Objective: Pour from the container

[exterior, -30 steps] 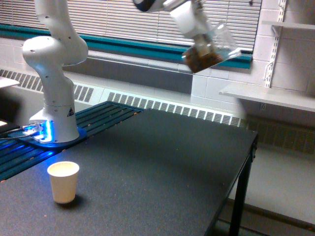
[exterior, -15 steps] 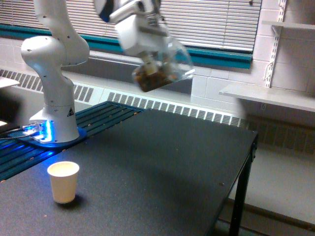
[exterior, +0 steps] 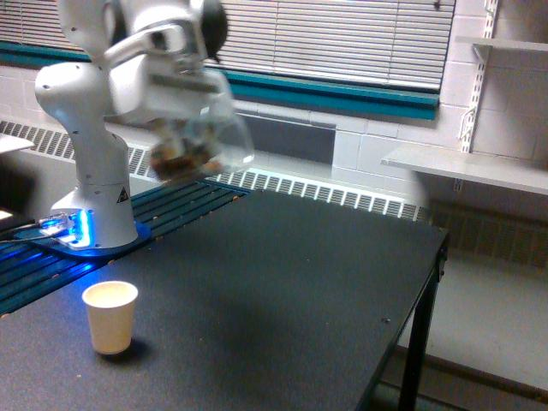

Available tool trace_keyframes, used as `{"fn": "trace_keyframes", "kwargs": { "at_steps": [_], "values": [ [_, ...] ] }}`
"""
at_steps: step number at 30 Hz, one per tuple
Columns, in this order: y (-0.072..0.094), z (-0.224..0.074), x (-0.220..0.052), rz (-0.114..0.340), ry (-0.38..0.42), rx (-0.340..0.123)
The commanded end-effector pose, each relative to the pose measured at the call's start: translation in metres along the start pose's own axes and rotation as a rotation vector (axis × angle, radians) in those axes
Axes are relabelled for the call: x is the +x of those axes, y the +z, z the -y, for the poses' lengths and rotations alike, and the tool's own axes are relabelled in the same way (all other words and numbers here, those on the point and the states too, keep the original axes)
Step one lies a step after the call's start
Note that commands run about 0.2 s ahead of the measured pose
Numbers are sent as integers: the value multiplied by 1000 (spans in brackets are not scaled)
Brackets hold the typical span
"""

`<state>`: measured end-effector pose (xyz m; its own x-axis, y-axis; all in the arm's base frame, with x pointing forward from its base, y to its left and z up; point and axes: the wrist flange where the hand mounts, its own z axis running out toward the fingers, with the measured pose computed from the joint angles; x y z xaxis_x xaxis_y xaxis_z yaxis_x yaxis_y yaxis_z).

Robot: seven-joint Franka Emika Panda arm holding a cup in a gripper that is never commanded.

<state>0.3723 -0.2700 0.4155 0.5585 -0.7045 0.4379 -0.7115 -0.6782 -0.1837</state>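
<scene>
Since a moment ago I have swung leftward and lower. Left and near, the paper cup (exterior: 110,316) stands upright on the tabletop (exterior: 282,291). Above and slightly right of it, my pincer (exterior: 175,128), blurred, is clamped on the tilted container (exterior: 199,145), brown bits showing inside.
</scene>
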Motion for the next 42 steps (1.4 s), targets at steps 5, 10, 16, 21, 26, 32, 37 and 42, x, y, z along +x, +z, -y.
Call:
{"fn": "trace_keyframes", "kwargs": {
  "at_steps": [5,10,16,21,26,32,37,42],
  "values": [
    [2,-57,-27,-1,12,-51],
    [6,-74,-45,9,9,-70],
    [8,-91,-64,29,14,-93],
    [9,-106,-77,43,28,-114],
    [9,-123,-88,53,29,-149],
    [12,-137,-98,63,27,-181],
    [16,-143,-106,76,14,-199],
    [20,-146,-114,92,-1,-216]
  ]
}}
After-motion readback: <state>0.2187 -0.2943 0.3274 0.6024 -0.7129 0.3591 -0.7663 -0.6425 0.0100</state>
